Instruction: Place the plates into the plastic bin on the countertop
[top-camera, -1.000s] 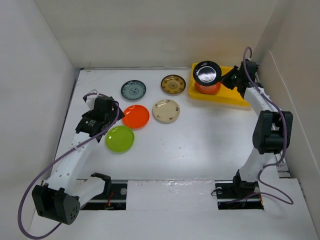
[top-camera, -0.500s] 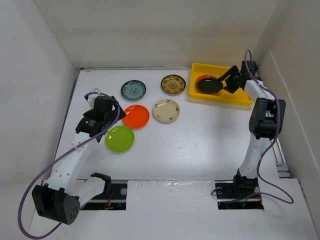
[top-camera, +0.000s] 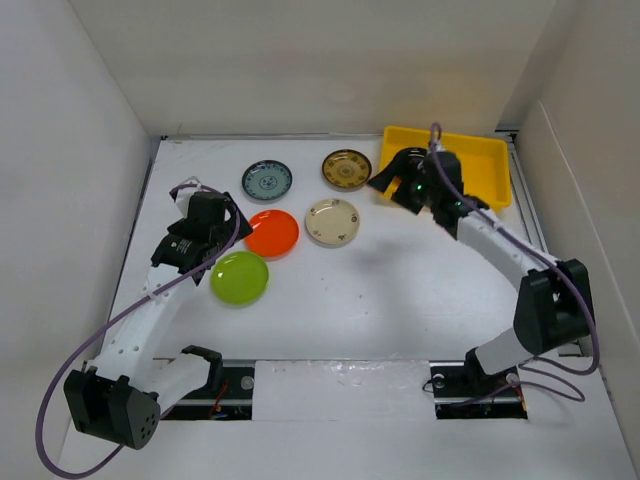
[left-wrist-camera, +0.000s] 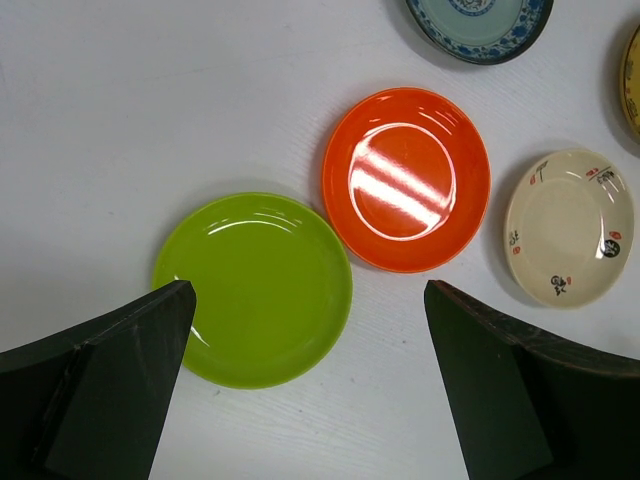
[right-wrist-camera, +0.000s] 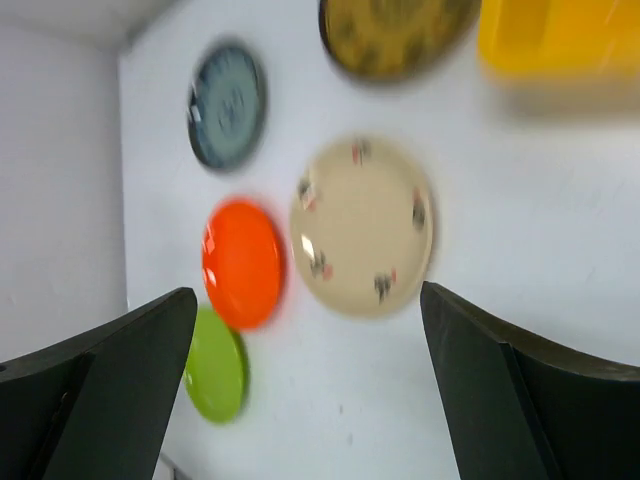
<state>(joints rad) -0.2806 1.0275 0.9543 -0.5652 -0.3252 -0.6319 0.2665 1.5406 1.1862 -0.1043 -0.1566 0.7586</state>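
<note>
on the counter (top-camera: 400, 300), left hand (left-wrist-camera: 308, 295) spread over the lime green plate (top-camera: 239, 278), near-left of the cream plate (top-camera: 332, 221). orange plate (top-camera: 272, 232) just left of it. right hand (right-wrist-camera: 308, 292) spread, just far-right of it. teal plate (top-camera: 267, 180) and gold-brown plate (top-camera: 347, 168) beyond it, yellow bin (top-camera: 480, 150) far-right.

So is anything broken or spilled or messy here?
No, nothing stands out. The green plate, orange plate, cream plate, blue plate and brown plate all lie flat and whole on the table. The yellow bin sits flat in the far right corner. Nothing is spilled.
</note>
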